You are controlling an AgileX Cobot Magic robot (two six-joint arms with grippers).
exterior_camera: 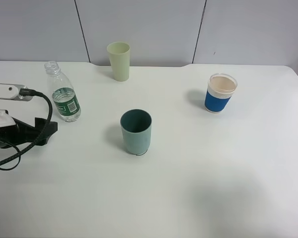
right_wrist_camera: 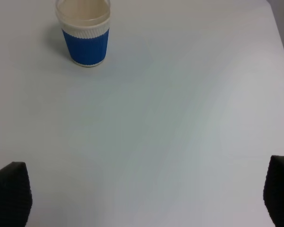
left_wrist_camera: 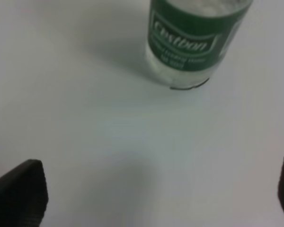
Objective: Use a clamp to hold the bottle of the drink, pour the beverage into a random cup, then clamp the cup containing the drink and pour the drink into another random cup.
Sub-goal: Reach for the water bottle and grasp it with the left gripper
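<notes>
The bottle of the drink stood straight up on the left side of the white table. It had no cap, and clear drink was inside it. The left gripper was just beside the bottle but not touching it. Its jaws were spread wide with nothing between them. From the left wrist, the bottle was out in front of the jaws, not yet inside them.

The teal cup stood near the middle of the table and looked empty. The pale green cup stood at the back. The white cup with the blue band stood far off to the right. The right gripper faced that cup from well back, its jaws wide apart and holding nothing.

This looked like the very first step: getting hold of the bottle. Next, the left gripper would likely need to move forward until a jaw sat on each side of the green label. Then it should squeeze softly and keep the bottle straight, or the drink could spill out.
</notes>
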